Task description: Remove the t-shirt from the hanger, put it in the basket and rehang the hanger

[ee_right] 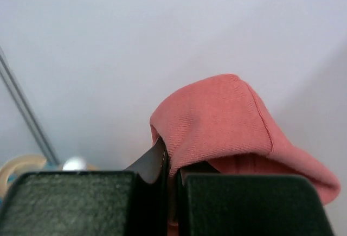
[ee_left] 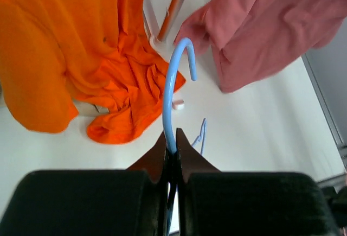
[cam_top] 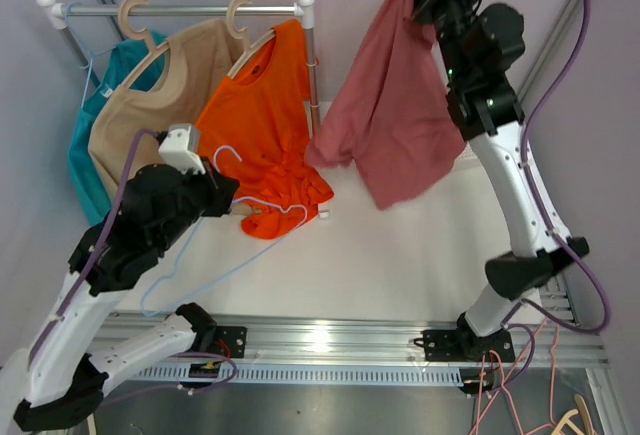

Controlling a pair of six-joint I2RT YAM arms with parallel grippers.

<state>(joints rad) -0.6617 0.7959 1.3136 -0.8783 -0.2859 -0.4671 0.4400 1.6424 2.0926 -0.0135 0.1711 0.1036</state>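
The t-shirt [cam_top: 395, 105] at far right is plain salmon pink. At far left are a plain orange shirt [cam_top: 262, 120], a tan shirt [cam_top: 150, 105] and a teal shirt [cam_top: 88, 160]. The hanger [ee_left: 166, 106] is light blue, the tabletop [cam_top: 400, 255] white, and the left tool [ee_left: 172, 152] and right tool [ee_right: 172, 165] black.

Left gripper [ee_left: 172, 138]: jaws closed on the stem of the blue hanger [ee_left: 169, 89], whose hook rises and curls over to the right. Orange t-shirt [ee_left: 81, 57]: hangs on the left side, its lower part crumpled on the white bench [ee_left: 260, 138]. Rack post [ee_left: 176, 8]: stands near the bench's far edge, just beside the orange cloth. Pink t-shirt [ee_left: 260, 30]: hangs above the bench toward the far right corner. Small white cap [ee_left: 178, 104]: lies on the bench beside the hanger.
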